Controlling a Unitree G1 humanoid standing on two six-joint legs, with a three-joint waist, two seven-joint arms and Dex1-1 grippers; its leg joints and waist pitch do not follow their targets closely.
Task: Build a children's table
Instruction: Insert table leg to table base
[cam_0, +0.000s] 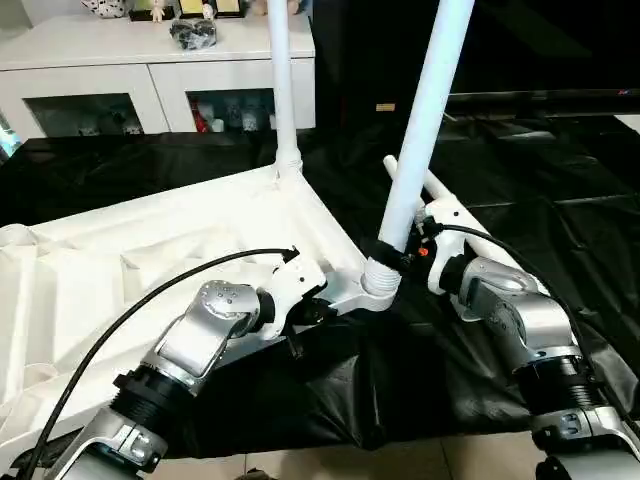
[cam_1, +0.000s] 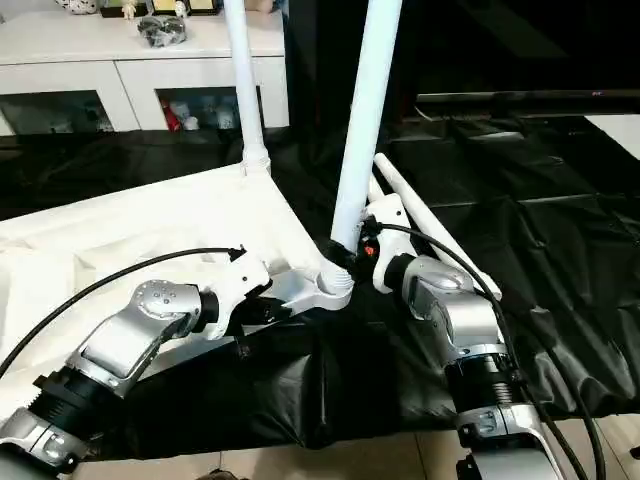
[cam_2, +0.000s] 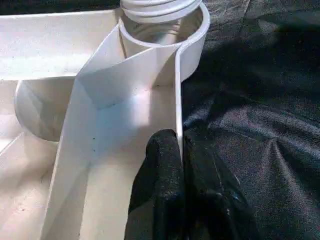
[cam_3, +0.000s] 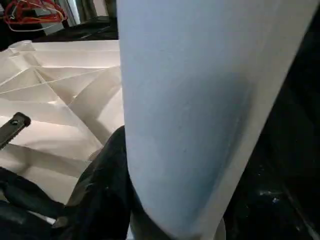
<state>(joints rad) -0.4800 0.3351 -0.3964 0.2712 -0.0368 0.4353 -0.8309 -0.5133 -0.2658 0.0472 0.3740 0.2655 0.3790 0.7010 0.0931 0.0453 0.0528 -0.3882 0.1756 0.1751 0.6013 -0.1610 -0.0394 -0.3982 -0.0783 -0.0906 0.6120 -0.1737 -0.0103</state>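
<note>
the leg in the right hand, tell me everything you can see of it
The leg is a long, round, smooth white tube, plastic by its look, rising tilted out of the picture's top. Its ribbed, threaded foot sits at the corner socket of the upturned tabletop, threads showing above the socket's rim in the left wrist view. The right hand is closed around it low down, just above the socket. The left hand pinches the tabletop's rim nearby.

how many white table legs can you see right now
4. One long tapered white plastic leg stands in the far corner socket, one stands in the near socket, two lie on the black sheet. Others may be hidden.
</note>
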